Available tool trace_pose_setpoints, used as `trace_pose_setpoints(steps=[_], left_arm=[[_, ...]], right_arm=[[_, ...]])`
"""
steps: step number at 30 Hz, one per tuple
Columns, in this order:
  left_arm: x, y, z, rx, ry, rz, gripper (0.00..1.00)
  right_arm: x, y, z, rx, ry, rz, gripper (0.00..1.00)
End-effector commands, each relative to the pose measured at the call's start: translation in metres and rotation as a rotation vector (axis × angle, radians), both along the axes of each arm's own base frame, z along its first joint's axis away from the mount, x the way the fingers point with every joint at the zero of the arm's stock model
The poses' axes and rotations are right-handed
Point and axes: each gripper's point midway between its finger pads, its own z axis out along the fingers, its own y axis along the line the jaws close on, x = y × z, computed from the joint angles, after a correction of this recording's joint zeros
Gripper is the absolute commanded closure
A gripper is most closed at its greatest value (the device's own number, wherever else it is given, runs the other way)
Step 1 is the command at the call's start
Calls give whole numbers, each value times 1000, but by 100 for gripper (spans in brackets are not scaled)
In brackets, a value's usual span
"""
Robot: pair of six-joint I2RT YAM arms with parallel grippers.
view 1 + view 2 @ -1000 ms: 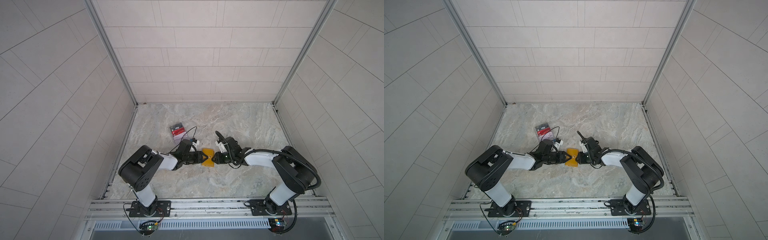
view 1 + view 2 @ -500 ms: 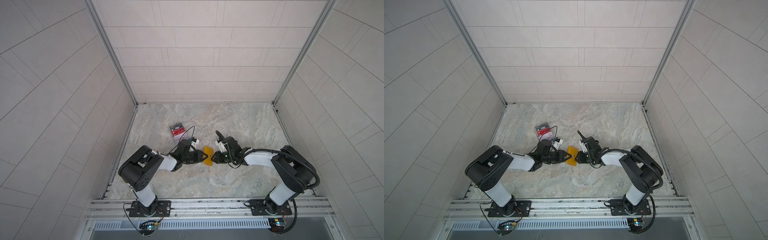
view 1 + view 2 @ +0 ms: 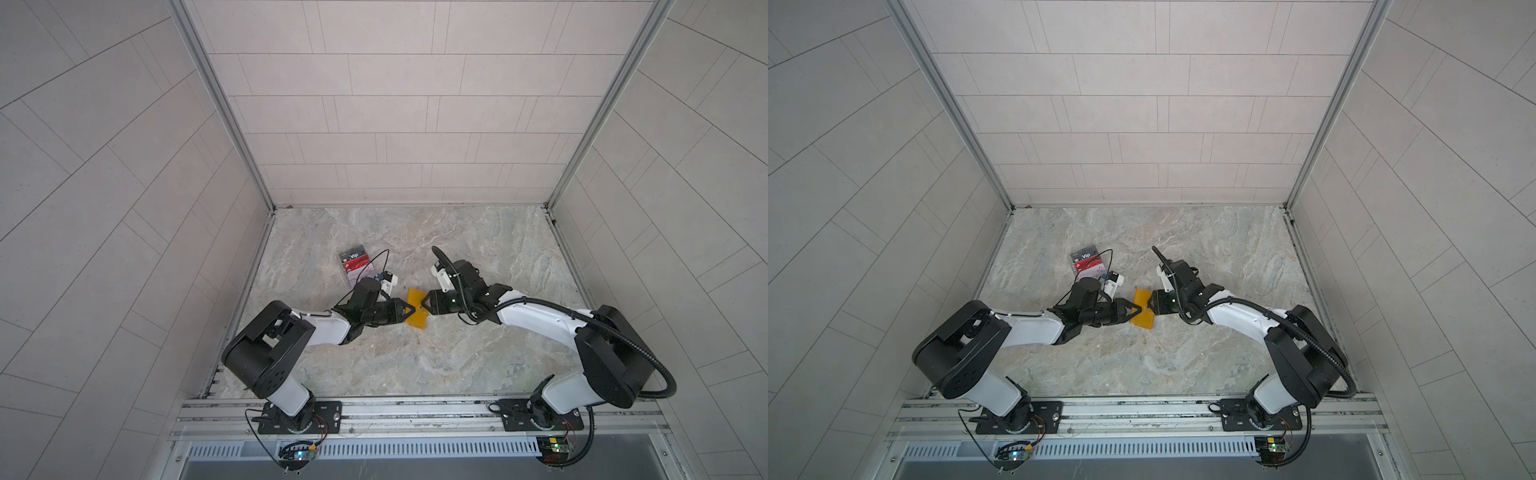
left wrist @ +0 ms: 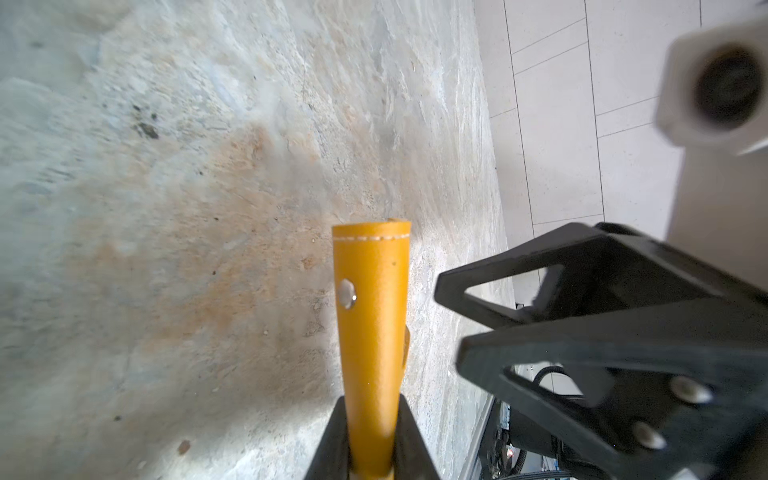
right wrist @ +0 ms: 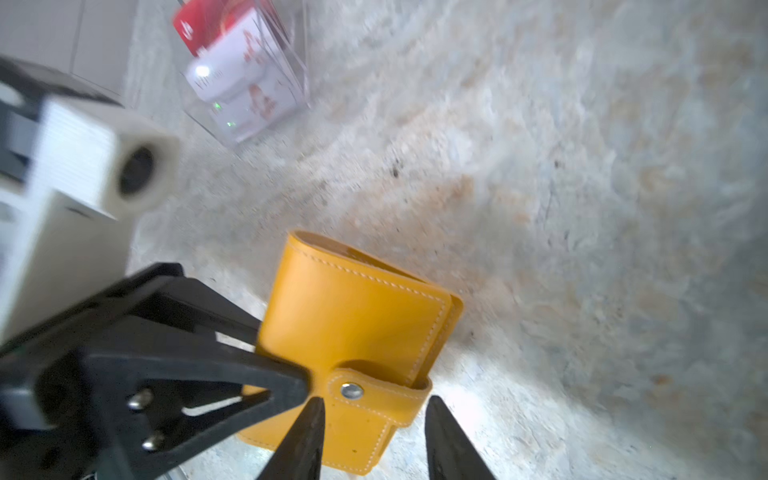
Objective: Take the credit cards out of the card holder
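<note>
The mustard-yellow card holder (image 3: pixel 417 316) sits closed between my two grippers near the middle of the marble floor, in both top views. Its strap tab is snapped over the cover (image 5: pixel 353 311). My left gripper (image 4: pixel 371 401) is shut on the holder, which the left wrist view shows edge-on (image 4: pixel 370 291). My right gripper (image 5: pixel 376 401) is open, with one finger over the cover beside the snap (image 5: pixel 351 390) and the other just past the holder's edge. No credit cards show in the holder; its sleeves are hidden.
A clear acrylic box (image 3: pixel 351 276) stands behind the left arm and holds a black "Vip" card, a red card (image 3: pixel 358 262) and a pale card. Tiled walls close in three sides. A metal rail (image 3: pixel 415 409) runs along the front.
My left jaws have closed onto the holder's edge and my right jaws have widened. The holder has shifted slightly and both arms have moved.
</note>
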Motion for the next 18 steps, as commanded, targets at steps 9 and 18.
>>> trace_pose_setpoints(steps=[9, 18], left_arm=[[3, 10, 23, 23, -111, 34, 100], [2, 14, 30, 38, -141, 41, 100]], right_arm=[[2, 22, 11, -26, 2, -5, 55], [6, 32, 2, -32, 19, -26, 56]])
